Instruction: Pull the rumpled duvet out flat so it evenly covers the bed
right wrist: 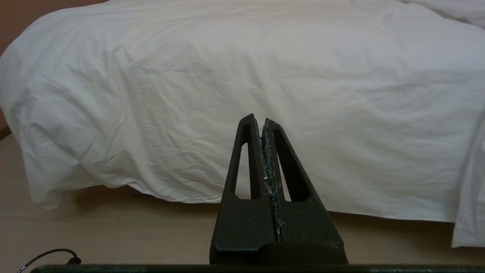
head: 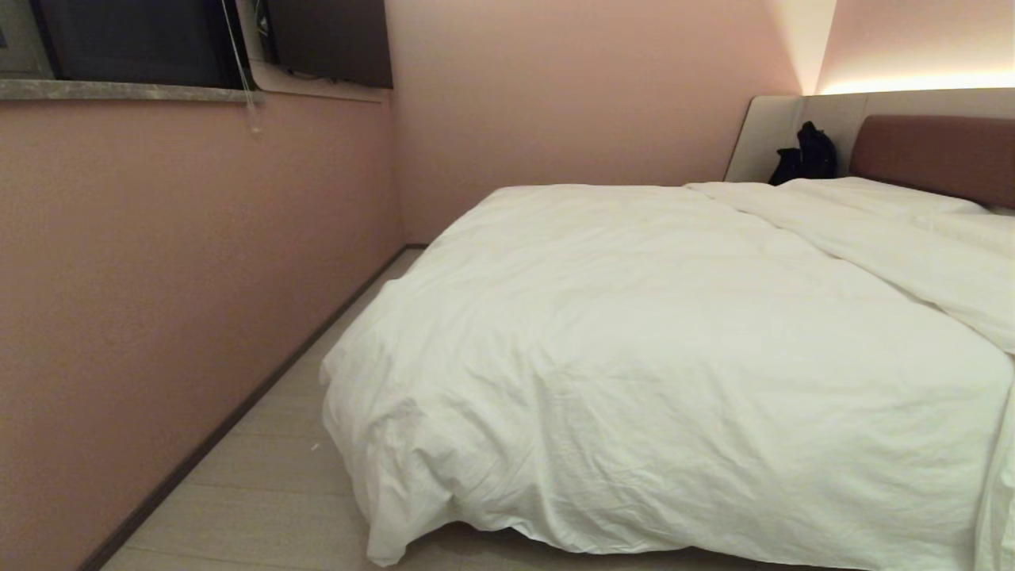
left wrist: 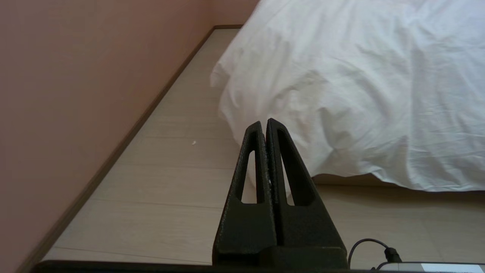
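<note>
Pink walls [head: 158, 262] close off the left side and far end of a small bedroom, with a dark window [head: 135, 40] above a grey stone sill high on the left. A dark skirting board [head: 238, 412] runs along the foot of the left wall. Between that wall and the bed lies a strip of pale wood-look floor [head: 270, 492], narrowing toward the far corner; this is the only open walking room on that side, with a tiny white speck on it.

To the right, the bed [head: 936, 155] fills most of the space. The duvet [head: 650, 349], thick, puffy and plain white with fine creases, lies over the mattress and hangs over the near left corner and the foot edge, almost to the floor, leaving a dark gap beneath. Near the head, a long fold runs diagonally across the top, where the cover is doubled back. Behind it stand the brownish-red padded headboard and a light grey surround panel [head: 781, 127], lit by a warm strip of light above. A small black object [head: 805, 155], too dark to identify, sits against the panel at the far corner.

Neither arm shows from the head camera. The left end effector [left wrist: 264, 123], black with slotted tapering fingers pressed together and holding nothing, hovers over the floor just beside the hanging corner. The right end effector [right wrist: 261, 118], likewise closed and empty, points at the draped foot edge.
</note>
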You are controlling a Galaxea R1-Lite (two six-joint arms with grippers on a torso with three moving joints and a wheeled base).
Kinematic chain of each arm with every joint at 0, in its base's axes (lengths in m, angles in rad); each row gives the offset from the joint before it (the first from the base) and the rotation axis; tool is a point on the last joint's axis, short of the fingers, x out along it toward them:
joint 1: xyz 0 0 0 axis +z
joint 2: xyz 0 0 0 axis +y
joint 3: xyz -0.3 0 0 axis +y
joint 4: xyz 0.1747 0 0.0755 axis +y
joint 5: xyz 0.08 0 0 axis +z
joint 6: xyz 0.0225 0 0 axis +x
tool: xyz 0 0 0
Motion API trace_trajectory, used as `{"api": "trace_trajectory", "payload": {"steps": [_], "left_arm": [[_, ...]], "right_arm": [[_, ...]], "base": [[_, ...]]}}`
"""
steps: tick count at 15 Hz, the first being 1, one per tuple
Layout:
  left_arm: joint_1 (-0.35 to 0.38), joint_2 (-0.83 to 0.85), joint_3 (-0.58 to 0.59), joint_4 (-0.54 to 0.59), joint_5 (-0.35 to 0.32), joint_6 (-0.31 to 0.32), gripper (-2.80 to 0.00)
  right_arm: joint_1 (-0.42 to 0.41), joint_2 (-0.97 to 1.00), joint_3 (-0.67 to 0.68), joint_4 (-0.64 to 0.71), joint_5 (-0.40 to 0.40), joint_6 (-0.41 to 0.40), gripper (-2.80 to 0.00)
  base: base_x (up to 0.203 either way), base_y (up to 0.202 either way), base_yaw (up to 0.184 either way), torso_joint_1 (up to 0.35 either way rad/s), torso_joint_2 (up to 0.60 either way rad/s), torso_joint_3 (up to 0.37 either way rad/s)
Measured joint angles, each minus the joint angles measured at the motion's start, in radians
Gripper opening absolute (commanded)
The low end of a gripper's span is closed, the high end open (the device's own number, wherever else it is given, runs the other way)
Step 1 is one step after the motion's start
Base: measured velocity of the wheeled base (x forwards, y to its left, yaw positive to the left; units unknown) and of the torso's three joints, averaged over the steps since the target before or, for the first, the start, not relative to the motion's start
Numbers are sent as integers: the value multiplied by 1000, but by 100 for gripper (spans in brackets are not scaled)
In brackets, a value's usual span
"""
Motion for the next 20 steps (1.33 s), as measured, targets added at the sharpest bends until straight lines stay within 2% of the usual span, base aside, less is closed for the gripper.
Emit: {"api": "trace_trajectory", "payload": {"steps": [20], "left_arm": [[0,0,0,0,0,1,-280]], "right_arm": [[0,0,0,0,-1,0,-280]], "base": [[0,196,0,4,2,2]]}}
